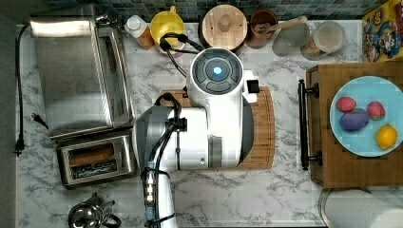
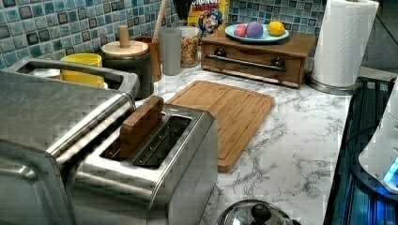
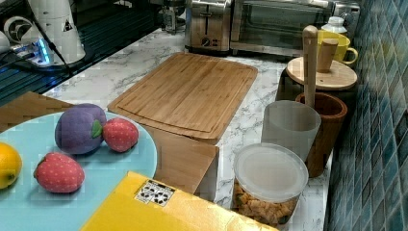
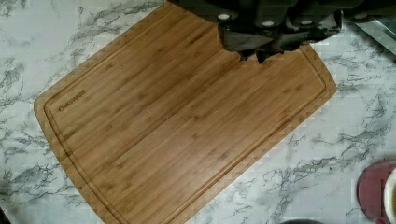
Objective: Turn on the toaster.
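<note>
The toaster (image 1: 95, 160) is a small steel box with two slots, standing at the top view's lower left just below the big toaster oven (image 1: 78, 71). A brown slice (image 2: 140, 125) sticks up out of one slot of the toaster (image 2: 178, 164) in the left view. The toaster (image 3: 208, 24) stands at the far end of the counter in the right view. My arm (image 1: 214, 118) hangs over the bamboo cutting board (image 1: 263, 128), to the right of the toaster in the top view. In the wrist view my gripper (image 4: 259, 52) is shut and empty, well above the board (image 4: 177, 130).
A steel kettle (image 1: 90, 216) sits just below the toaster in the top view. Jars, a yellow mug (image 1: 167, 23) and a wooden lid (image 1: 224, 26) line the tiled back wall. A wooden drawer box (image 1: 328, 156) carrying a blue plate (image 1: 366, 142) of toy fruit stands at the top view's right.
</note>
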Tool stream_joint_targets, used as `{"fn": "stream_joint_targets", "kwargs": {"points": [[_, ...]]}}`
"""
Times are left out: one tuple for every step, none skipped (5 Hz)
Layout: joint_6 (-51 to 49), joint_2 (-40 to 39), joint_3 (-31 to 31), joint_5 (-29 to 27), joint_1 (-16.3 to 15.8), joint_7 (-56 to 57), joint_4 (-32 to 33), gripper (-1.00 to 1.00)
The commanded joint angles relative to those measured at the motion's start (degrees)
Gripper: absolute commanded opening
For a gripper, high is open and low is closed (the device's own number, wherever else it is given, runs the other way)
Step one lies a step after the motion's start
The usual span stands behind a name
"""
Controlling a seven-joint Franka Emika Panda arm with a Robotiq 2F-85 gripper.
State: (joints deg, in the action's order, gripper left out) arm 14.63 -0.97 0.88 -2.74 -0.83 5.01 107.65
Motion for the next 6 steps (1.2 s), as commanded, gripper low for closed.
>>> {"fn": "stream_joint_targets", "kwargs": {"points": [[0.23,0.0,0.2,0.0,-0.19,1.08,0.01,-1.0],[4.11,4.39,1.06,-2.92,-1.09,8.69,5.68,-1.0],[6.48,8.77,3.3,-2.22,-2.85,12.61,10.91,-1.0],[7.96,12.26,4.11,-5.28,-3.82,17.23,15.48,-1.0],[10.1,14.23,4.05,-8.95,-4.81,21.33,19.29,-1.0],[11.71,15.34,5.56,-10.13,-5.13,25.58,21.66,-1.0]]}}
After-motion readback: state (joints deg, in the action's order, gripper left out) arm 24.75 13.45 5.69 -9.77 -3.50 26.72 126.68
